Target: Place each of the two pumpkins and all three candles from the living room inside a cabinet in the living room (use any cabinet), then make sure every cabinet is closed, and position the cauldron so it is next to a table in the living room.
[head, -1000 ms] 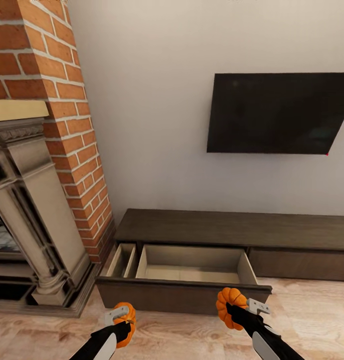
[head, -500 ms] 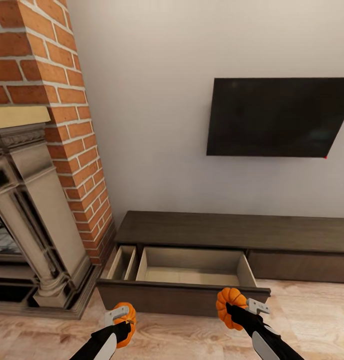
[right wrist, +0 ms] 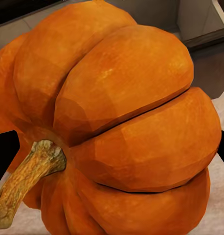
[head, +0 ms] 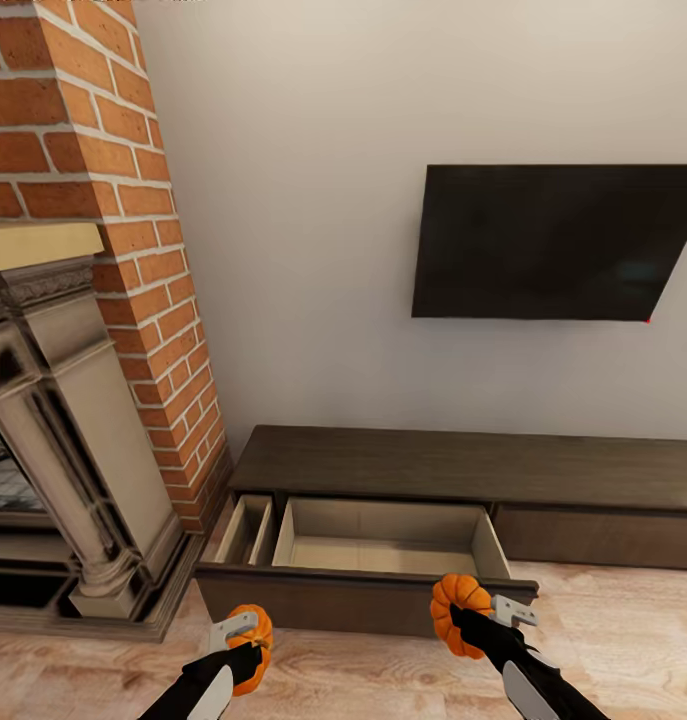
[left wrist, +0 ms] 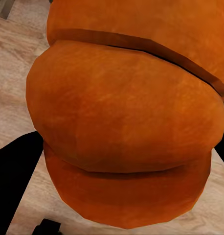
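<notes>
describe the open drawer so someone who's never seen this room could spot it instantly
Find the long, low dark-brown cabinet against the white wall under the black TV. At its left end, by the brick fireplace column, one wide drawer is pulled out over the wood floor. Its pale beige interior shows, unlike the closed front to its right.
</notes>
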Controlling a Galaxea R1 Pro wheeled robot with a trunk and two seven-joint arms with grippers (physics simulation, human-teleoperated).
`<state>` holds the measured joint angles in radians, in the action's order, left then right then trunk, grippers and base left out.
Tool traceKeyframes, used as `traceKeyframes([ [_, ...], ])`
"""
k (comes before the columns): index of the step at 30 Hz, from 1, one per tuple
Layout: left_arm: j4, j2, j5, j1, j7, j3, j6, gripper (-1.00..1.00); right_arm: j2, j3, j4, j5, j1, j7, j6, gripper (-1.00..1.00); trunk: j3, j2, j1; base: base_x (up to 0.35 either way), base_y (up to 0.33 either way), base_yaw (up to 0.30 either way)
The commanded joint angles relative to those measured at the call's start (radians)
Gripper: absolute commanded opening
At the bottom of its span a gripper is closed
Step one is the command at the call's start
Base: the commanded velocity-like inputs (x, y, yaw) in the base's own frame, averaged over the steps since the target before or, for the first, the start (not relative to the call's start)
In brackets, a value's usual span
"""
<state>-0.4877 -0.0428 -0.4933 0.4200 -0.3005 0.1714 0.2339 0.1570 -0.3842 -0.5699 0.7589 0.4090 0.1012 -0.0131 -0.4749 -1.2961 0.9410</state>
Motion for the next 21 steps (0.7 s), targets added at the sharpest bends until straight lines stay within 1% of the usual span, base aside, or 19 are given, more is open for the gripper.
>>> traceKeyframes([
  [1, -0.004, 0.001, -0.01, 0.0, -0.011, 0.006, 0.007, -1.0, 0.001, -0.009, -0.006, 0.009, 0.001, 0.011, -0.007, -1.0, 0.002, 0.007, -0.004, 0.0, 0.0, 0.0],
  [5, -0.018, 0.001, -0.014, 0.004, -0.01, 0.004, 0.017, -1.0, 0.002, -0.011, -0.012, 0.008, 0.001, 0.011, -0.037, -1.0, 0.015, 0.035, -0.019, 0.0, 0.0, 0.0],
  [7, -0.069, 0.001, -0.015, 0.006, -0.01, 0.003, 0.067, -1.0, 0.002, -0.01, -0.02, 0.008, 0.001, 0.011, -0.071, -1.0, 0.021, 0.049, -0.027, 0.0, 0.0, 0.0],
  [8, -0.14, 0.001, -0.015, 0.006, -0.01, 0.002, 0.154, -1.0, 0.002, -0.01, -0.043, 0.008, 0.001, 0.012, -0.114, -1.0, 0.024, 0.056, -0.031, 0.0, 0.0, 0.0],
  [10, -0.262, 0.001, -0.013, 0.006, -0.012, -0.002, 0.295, -1.0, 0.001, -0.005, -0.092, 0.009, 0.001, 0.014, -0.199, -1.0, 0.03, 0.07, -0.038, 0.0, 0.0, 0.0],
  [11, -0.321, 0.002, -0.012, 0.006, -0.013, -0.003, 0.355, -1.0, 0.0, -0.002, -0.118, 0.009, 0.001, 0.015, -0.247, -1.0, 0.033, 0.077, -0.042, 0.0, 0.0, 0.0],
  [12, -0.372, 0.002, -0.012, 0.006, -0.013, -0.004, 0.4, -1.0, -0.001, 0.001, -0.144, 0.011, 0.001, 0.015, -0.289, -1.0, 0.037, 0.084, -0.046, 0.0, 0.0, 0.0],
  [13, -0.412, 0.003, -0.012, 0.006, -0.013, -0.005, 0.431, -1.0, 0.001, 0.004, -0.171, 0.015, 0.001, 0.017, -0.324, -1.0, 0.04, 0.091, -0.05, 0.0, 0.0, 0.0],
  [14, -0.44, 0.004, -0.012, 0.006, -0.014, -0.009, 0.452, -1.0, 0.001, 0.009, -0.199, 0.017, 0.001, 0.019, -0.352, -1.0, 0.043, 0.098, -0.054, 0.0, 0.0, 0.0],
  [15, -0.467, 0.005, -0.012, 0.007, -0.014, -0.022, 0.47, -1.0, 0.001, 0.021, -0.235, 0.02, 0.002, 0.023, -0.378, -1.0, 0.046, 0.105, -0.058, 0.0, 0.0, 0.0],
  [16, -0.477, 0.005, -0.011, 0.008, -0.014, -0.029, 0.477, -1.0, 0.001, 0.03, -0.254, 0.02, 0.002, 0.029, -0.39, -1.0, 0.049, 0.112, -0.061, 0.0, 0.0, 0.0],
  [20, -0.489, 0.0, -0.01, 0.017, -0.016, -0.039, 0.487, -1.0, 0.002, 0.046, -0.325, 0.017, 0.003, 0.055, -0.432, -1.0, 0.062, 0.14, -0.077, 0.0, 0.0, 0.0],
  [21, -0.49, 0.0, -0.012, 0.022, -0.015, -0.04, 0.488, -1.0, 0.004, 0.049, -0.359, 0.016, 0.004, 0.067, -0.441, -1.0, 0.065, 0.147, -0.081, 0.0, 0.0, 0.0],
])
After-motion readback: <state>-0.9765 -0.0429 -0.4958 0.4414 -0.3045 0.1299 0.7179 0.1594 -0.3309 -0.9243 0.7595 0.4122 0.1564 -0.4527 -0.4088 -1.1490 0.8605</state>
